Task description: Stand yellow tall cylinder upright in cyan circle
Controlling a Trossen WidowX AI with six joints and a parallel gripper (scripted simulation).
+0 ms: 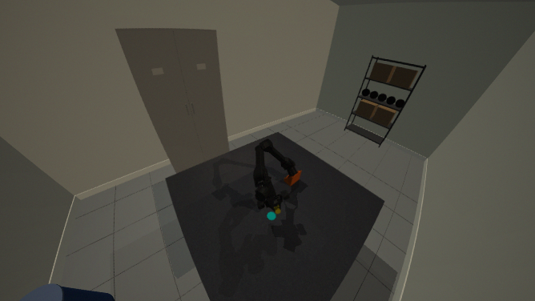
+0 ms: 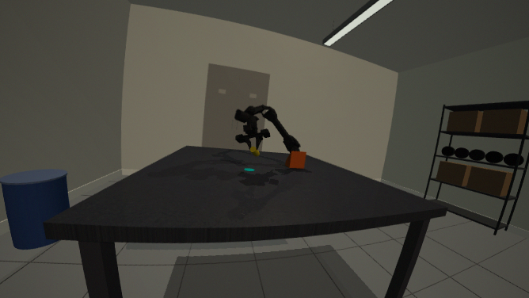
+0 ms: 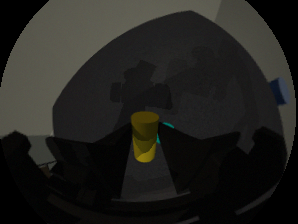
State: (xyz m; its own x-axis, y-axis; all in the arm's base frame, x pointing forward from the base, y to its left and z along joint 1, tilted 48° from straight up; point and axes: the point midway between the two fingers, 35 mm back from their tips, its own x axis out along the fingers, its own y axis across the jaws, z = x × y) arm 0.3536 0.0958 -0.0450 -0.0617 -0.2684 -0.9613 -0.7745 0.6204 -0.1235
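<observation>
- Near the middle of the top view, the gripper (image 1: 275, 208) is clamped on the yellow tall cylinder (image 1: 277, 210), which shows only as a small yellow spot at the tip of the black arm (image 1: 262, 168).
- Just below and left of that spot in the same view lies the cyan circle (image 1: 271, 216), flat on the dark table (image 1: 328, 216); cylinder and circle look close but not overlapping.
- Centre of the exterior view: the gripper (image 2: 253, 147) points down with the cylinder (image 2: 254, 150) hanging tilted from it, lifted off the table (image 2: 198, 206).
- Lower in that view, the cyan circle (image 2: 249, 170) appears as a thin ellipse below and slightly left of the cylinder, with a clear gap of table between them.
- Right of the circle, an orange block (image 2: 296, 159) sits at the foot of the arm (image 2: 277, 124).
- Middle of the wrist view: the cylinder (image 3: 144, 136) stands between the two dark fingers, its wider end toward the top of the frame.
- A sliver of the cyan circle (image 3: 166, 127) peeks out at the cylinder's right edge.
- Far left in the exterior view, a blue bin (image 2: 35, 206) stands on the floor; a black shelf (image 2: 481, 158) stands at the far right.
</observation>
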